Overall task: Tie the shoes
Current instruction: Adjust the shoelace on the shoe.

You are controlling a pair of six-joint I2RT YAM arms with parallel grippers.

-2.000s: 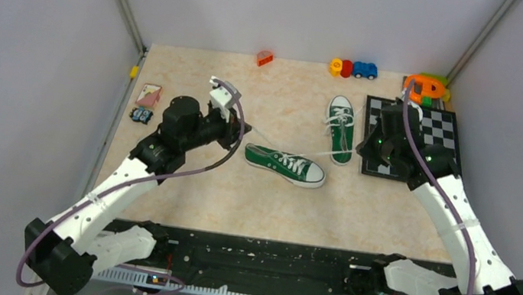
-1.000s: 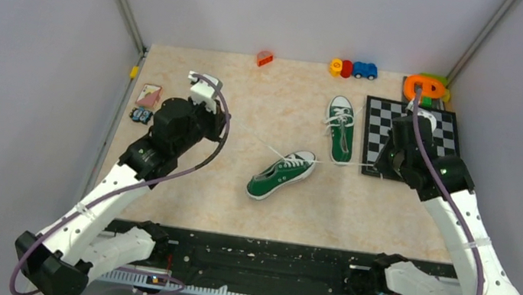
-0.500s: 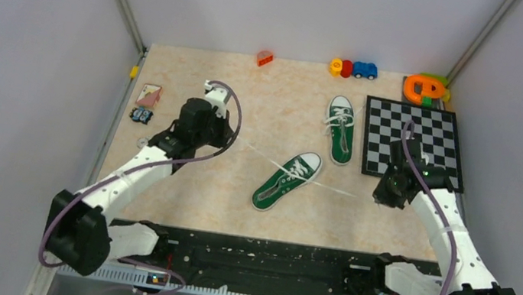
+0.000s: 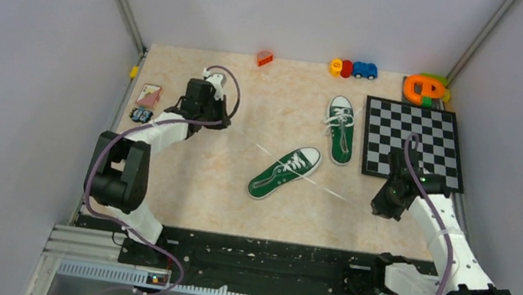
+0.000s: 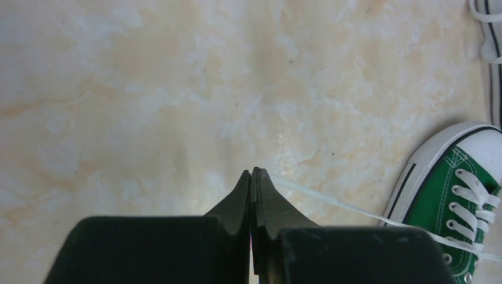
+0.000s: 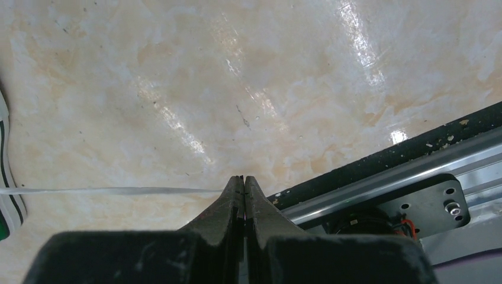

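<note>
Step in hand: drawing the lace ends out taut, to tighten the crossed lace. Your left tool (image 5: 253,174) is clamped, jaws pressed together, w/ the lace (image 5: 331,202) running from its tip to the near shoe (image 4: 284,172). Your right tool (image 6: 244,179) is closed the same way, pinching the lace's other end, which stretches off to the shoe at the left edge of that view. The shoe lies angled in the middle of the bench (image 4: 184,183), between the two tools — both strands straight, crossed over the middle of its lacing. The 2nd shoe (image 4: 340,128) sits just beyond it; can't tell if it's tied. Next move, IMO: open both tools and let the lace ends go — ease the tension so the light shoe doesn't drag or spin.
</note>
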